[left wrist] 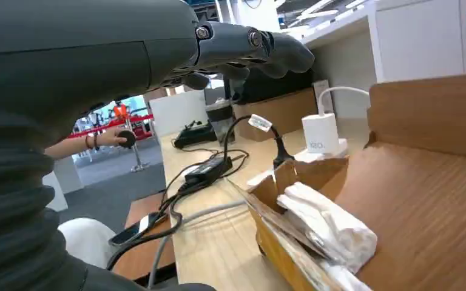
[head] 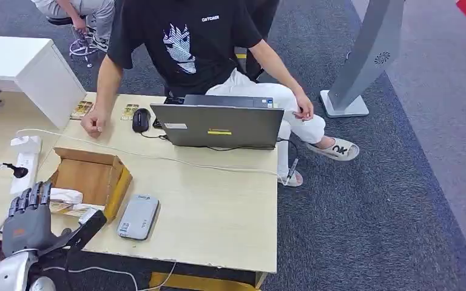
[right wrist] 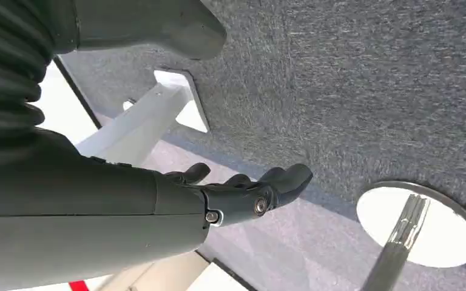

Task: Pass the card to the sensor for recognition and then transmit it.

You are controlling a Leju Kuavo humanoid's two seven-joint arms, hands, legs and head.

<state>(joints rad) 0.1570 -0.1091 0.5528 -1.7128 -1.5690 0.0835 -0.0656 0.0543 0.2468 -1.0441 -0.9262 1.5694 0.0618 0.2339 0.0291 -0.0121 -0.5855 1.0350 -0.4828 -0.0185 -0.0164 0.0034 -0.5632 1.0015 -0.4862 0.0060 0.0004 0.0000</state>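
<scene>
Left hand [head: 29,219] hovers at the surface's [head: 218,206] near corner, fingers [head: 30,197] apart, thumb out, holding nothing; it sits just beside the cardboard box [head: 91,176], probably to reach in. I cannot make out the card. Grey sensor [head: 138,216] lies flat right of the box. Right hand [right wrist: 243,194] hangs over carpet, fingers extended, empty.

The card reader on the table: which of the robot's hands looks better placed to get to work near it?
The left, probably. Its left hand hovers open at the table edge, beside the cardboard box and near the grey reader. The right hand hangs open over the carpet, away from the table.
</scene>
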